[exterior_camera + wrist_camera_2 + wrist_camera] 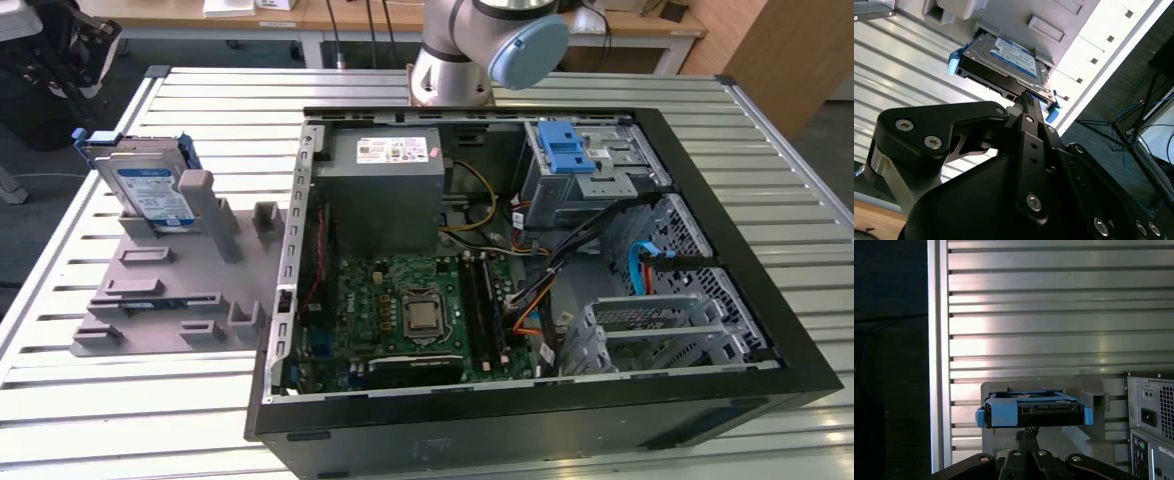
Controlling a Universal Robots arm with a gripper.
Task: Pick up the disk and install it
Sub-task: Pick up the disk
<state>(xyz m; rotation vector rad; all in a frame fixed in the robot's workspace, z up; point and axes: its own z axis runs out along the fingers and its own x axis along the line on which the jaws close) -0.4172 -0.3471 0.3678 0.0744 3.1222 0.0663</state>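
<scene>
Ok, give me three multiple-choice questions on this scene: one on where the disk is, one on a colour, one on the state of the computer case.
1. Where is the disk relative to the computer case?
A) inside it
B) beside it, standing in the grey holder
C) on top of it

2. The bracket round the disk is:
A) red
B) blue
C) yellow

3. The case's side is:
A) open
B) shut by a panel
C) covered by a cloth

Answers:
1 B, the disk stands on edge in the holder on the exterior view's left of the case.
2 B, its plastic frame is blue.
3 A, the motherboard lies in plain sight.
</scene>
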